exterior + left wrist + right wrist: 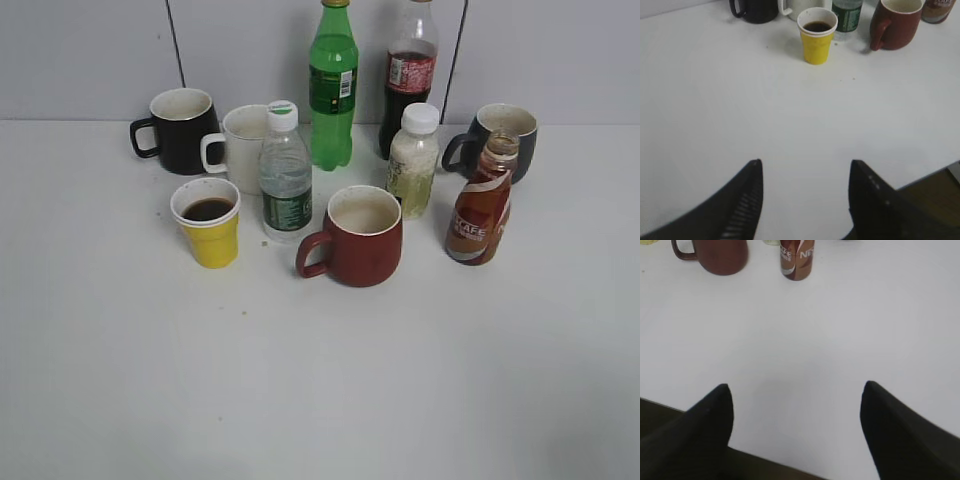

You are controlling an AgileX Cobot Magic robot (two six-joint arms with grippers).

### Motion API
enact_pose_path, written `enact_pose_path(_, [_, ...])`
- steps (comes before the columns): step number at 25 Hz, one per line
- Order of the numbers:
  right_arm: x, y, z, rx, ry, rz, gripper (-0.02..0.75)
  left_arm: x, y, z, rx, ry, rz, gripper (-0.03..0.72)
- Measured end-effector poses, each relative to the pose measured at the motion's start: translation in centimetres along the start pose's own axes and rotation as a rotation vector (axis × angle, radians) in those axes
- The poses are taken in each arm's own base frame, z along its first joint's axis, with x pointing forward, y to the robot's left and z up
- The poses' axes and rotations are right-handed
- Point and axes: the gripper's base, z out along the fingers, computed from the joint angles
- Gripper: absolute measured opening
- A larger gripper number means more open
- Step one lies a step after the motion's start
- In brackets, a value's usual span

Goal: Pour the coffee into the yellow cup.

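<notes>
Left of the red mug (pixel 357 238), yellow cup (pixel 208 222) already holds dark liquid; uncapped coffee bottle (pixel 481 203) stands right of it. Both grippers' jaws wide apart, empty, well back over bare tabletop (pixel 320 390).

The near half of the tabletop (pixel 320 400) lies bare, open to approach. The yellow cup (pixel 208 223) is hemmed behind and to its right by the white mug (pixel 240 148), water bottle (pixel 285 175) and red mug (pixel 358 236); its front and left are free.

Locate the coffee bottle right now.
Exterior view: the coffee bottle stands upright on the right, between the red mug and the dark blue mug.
</notes>
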Motion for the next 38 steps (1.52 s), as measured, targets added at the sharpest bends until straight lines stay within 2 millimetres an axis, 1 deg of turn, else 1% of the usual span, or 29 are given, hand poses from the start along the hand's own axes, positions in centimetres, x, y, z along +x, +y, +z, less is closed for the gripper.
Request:
enact_pose_path(4, [-0.1,0.0,0.0,0.001,-0.016,-0.002,0.593,0.1,0.0,0.6,0.000,-0.019,0.000,0.419])
enact_pose_path(25, [-0.1,0.0,0.0,0.009,-0.017,0.002,0.592,0.0,0.0,0.6,-0.004,-0.027,-0.002,0.419])
enact_pose_path(28, [-0.1,-0.1,0.0,0.057,-0.014,0.033,0.592,0.0,0.0,0.6,-0.050,-0.027,-0.029,0.419])
enact_pose_path(29, [-0.1,-0.2,0.0,0.078,-0.013,0.047,0.592,0.1,0.0,0.5,-0.112,-0.036,-0.064,0.419])
enact_pose_path(32, [0.0,-0.3,-0.1,0.151,-0.022,0.093,0.592,0.3,0.0,0.2,-0.212,-0.062,-0.119,0.419])
enact_pose_path(33, [0.1,-0.3,-0.3,0.174,-0.033,0.106,0.592,0.3,0.0,0.1,-0.218,-0.063,-0.122,0.419])
enact_pose_path(35, [0.3,-0.1,-0.7,0.206,-0.064,0.119,0.592,0.5,-0.2,-0.2,-0.293,-0.093,-0.158,0.419])
enact_pose_path(38, [0.7,0.1,-1.4,0.220,-0.113,0.117,0.592,0.7,-0.3,-0.5,-0.316,-0.113,-0.167,0.419])
